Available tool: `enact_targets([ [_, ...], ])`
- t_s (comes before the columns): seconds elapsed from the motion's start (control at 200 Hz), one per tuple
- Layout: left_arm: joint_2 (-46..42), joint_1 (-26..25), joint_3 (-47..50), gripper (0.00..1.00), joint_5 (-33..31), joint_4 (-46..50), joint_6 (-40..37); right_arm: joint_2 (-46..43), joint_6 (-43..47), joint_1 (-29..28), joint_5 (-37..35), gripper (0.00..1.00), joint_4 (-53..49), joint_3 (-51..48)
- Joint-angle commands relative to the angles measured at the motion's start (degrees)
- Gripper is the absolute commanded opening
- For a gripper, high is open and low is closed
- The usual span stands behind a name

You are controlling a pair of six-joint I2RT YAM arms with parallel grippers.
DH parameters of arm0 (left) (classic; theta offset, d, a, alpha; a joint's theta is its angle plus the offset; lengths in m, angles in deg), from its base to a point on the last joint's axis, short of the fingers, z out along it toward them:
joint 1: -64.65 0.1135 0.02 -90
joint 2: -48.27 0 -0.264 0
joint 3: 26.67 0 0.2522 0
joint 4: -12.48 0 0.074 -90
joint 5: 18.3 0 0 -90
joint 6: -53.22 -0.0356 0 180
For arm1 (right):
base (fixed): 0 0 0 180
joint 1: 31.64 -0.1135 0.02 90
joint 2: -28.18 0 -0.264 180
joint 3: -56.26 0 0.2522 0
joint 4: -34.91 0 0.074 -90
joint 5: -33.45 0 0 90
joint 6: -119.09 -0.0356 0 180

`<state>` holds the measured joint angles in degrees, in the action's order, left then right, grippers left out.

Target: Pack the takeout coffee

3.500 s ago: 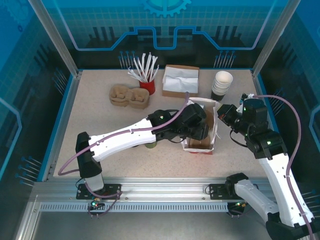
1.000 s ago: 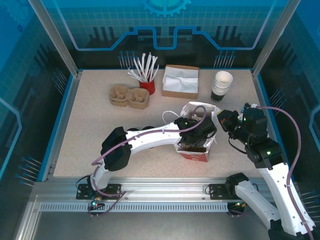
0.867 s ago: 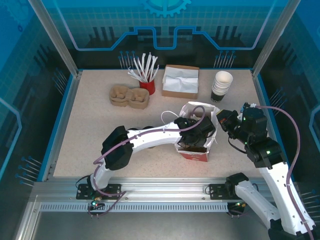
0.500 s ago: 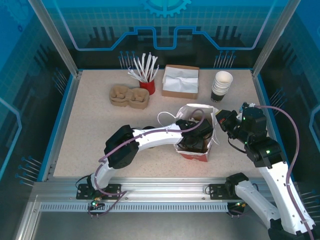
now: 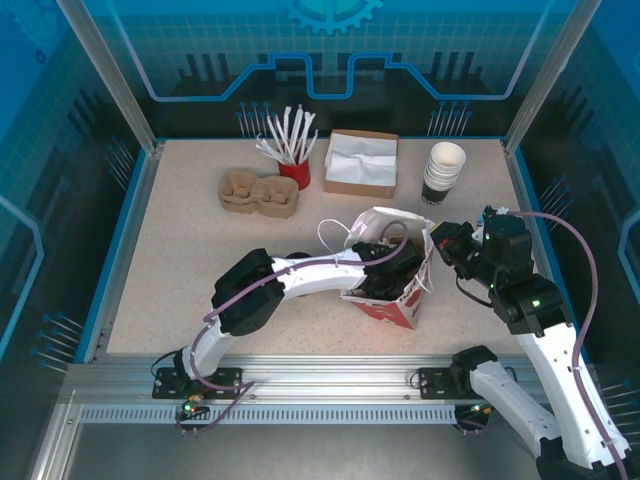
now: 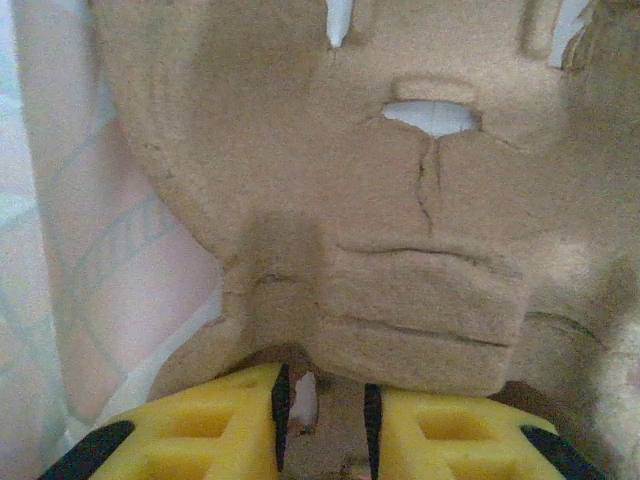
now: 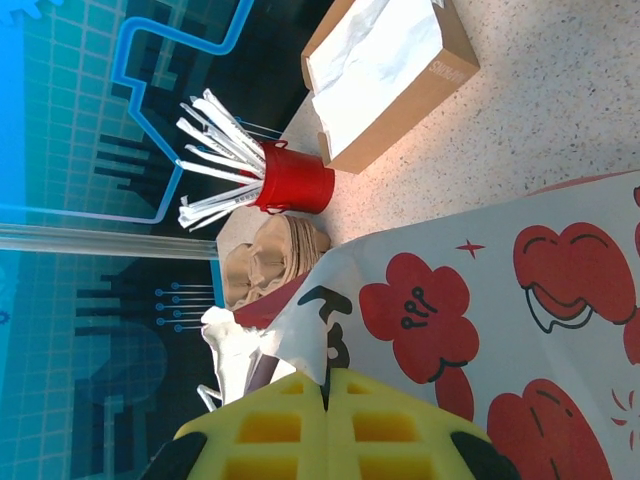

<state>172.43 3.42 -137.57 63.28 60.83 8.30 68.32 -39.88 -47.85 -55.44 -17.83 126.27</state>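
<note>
Coffee cup: I cannot tell where it is. The left gripper (image 6: 322, 388) is down inside the paper bag (image 5: 404, 306) in the middle of the top view. Its fingers are a little apart, right by a brown cup tray (image 6: 400, 250). The right gripper (image 7: 327, 388) has its fingers squeezed together on the bag's edge.

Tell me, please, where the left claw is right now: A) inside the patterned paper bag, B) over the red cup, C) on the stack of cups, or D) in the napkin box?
A: from above the left arm dips into the paper bag, and the left claw faces a brown pulp tray with the bag's wall beside it.
</note>
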Motion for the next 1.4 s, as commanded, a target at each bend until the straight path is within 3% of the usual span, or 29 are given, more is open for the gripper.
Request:
enact_targets([
  [0.0,3.0,0.4,2.0,0.27,2.3,-1.3,0.2,-0.8,1.1,-0.8,1.1,0.0,2.1,1.3],
  [0.365,-4.0,0.6,2.2,0.28,2.2,-2.5,-3.4,-0.3,2.5,-0.6,0.6,0.0,2.2,1.5],
  [0.69,-12.9,0.9,-1.5,0.35,-1.9,4.1,-6.1,1.3,4.9,0.3,2.0,0.0,2.9,4.5],
  [1.231,-26.3,0.5,-0.4,0.39,5.0,1.5,-3.3,4.2,10.3,3.5,3.9,0.0,4.4,5.5],
  [1.396,-30.8,0.5,0.9,0.39,6.3,-0.8,-3.7,3.0,14.7,5.9,9.3,0.0,7.0,3.3],
])
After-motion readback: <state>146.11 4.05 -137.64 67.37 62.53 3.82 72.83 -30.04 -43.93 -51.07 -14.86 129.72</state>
